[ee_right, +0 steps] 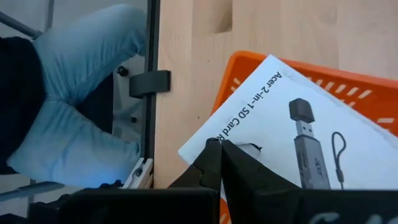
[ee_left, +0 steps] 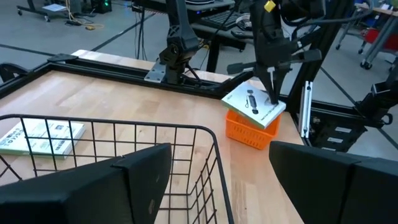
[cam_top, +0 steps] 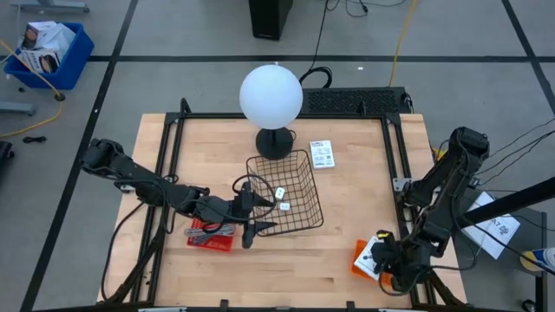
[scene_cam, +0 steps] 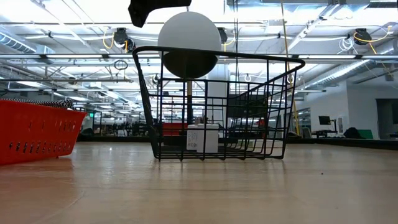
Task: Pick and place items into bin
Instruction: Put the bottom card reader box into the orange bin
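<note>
We have the left gripper [cam_top: 251, 217] at the near-left rim of the wire bin [cam_top: 303, 218], its fingers spread wide and holding nothing. From where it hangs over the rim, we judge it is either finishing a drop or about to pull back. Inside the bin lie two white blocks [cam_top: 282, 200]; in the low view one white block [scene_cam: 203, 138] stands on the bin floor against the front wires, low enough that the walls keep it from rolling out.

A red tray [cam_top: 211, 235] sits just left of the bin, under the left arm, probably as the source of small pieces, so the reach to the bin is short. We cannot make out what it contains.

On the far side, one packet [cam_top: 323, 154] lies flat on the bench [cam_top: 347, 260] just beyond the bin, beside the lamp [cam_top: 271, 97]. It is not yet binned.

At the near-right corner, the right gripper [ee_right: 219, 152] has its fingers pinched together on the edge of a second packet [ee_right: 311, 137], which rests on top of an orange tray [cam_top: 368, 257]. Grasping the thin edge makes sense, since a flat packet offers no other hold. A person's legs [ee_right: 87, 106] show beyond the bench edge.
</note>
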